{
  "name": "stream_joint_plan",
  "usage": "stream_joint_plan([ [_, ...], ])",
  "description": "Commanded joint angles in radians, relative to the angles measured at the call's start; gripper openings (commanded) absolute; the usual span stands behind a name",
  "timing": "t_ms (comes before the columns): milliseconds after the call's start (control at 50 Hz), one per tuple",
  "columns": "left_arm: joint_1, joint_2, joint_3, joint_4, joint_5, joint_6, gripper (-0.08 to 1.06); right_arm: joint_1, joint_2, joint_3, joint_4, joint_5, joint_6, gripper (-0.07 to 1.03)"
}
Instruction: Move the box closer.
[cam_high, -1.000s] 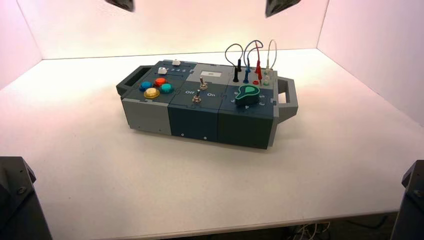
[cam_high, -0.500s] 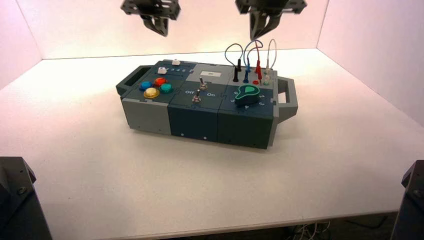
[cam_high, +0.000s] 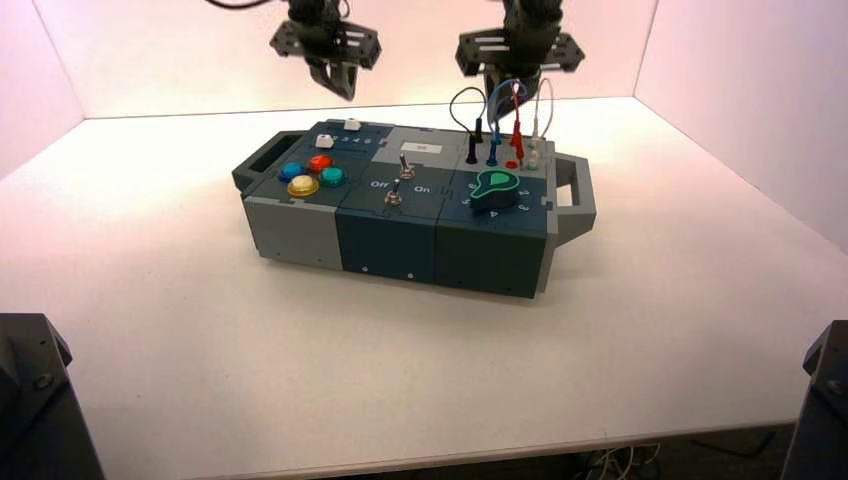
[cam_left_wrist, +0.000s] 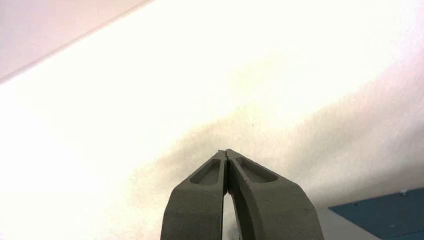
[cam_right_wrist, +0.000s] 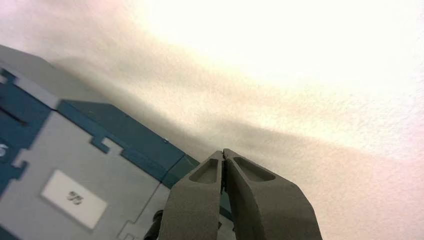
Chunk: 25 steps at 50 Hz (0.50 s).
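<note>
— So, where's the box (cam_high: 410, 205)?

— Mid-table (cam_high: 200, 330), well ahead of me, slightly turned, handles at either end.

— Your claws?

— My left gripper (cam_high: 338, 82) hangs above the table behind the box's button end, fingertips pressed together. My right gripper (cam_high: 512, 86) hovers behind the looped wires (cam_high: 500, 105), past the box's far edge, likewise pinched closed. Whether it touches a wire, I can't quite tell.

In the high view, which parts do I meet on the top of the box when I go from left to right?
Left handle → yellow button → teal button → toggle switch → green knob → right handle. Both grippers hang behind the box, left and right.
</note>
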Motion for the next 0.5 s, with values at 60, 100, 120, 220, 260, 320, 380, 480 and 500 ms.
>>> stream_joint_plan([
  [60,-0.021,-0.006,-0.020,0.000,0.008,0.006,-0.03,0.000,0.002,-0.021,0.009,-0.003,0.002,-0.02],
  [100,-0.023,-0.003,-0.018,0.000,0.011,0.006,-0.03,0.000,0.005,-0.020,0.012,-0.003,0.002,-0.02],
  [120,-0.025,-0.002,-0.018,0.000,0.014,0.006,-0.03,0.000,0.006,-0.020,0.015,-0.003,0.002,-0.02],
  [220,-0.032,0.008,-0.017,0.000,0.023,0.006,-0.03,0.000,0.012,-0.018,0.017,-0.003,0.002,-0.02],
  [260,-0.035,0.011,-0.017,0.000,0.029,0.006,-0.03,0.000,0.014,-0.018,0.018,-0.003,0.002,-0.02],
  [320,-0.038,0.015,-0.017,0.000,0.044,0.006,-0.03,0.000,0.017,-0.018,0.020,-0.003,0.002,-0.02],
  [380,-0.043,0.015,-0.012,0.000,0.066,0.006,-0.03,0.000,0.017,-0.017,0.021,-0.003,0.002,-0.02],
  [480,-0.044,0.012,0.002,0.000,0.086,0.011,-0.03,0.002,0.015,-0.012,0.021,-0.003,0.002,-0.02],
  [500,-0.043,0.012,0.008,0.000,0.089,0.014,-0.03,0.000,0.015,-0.012,0.023,-0.003,0.002,-0.02],
])
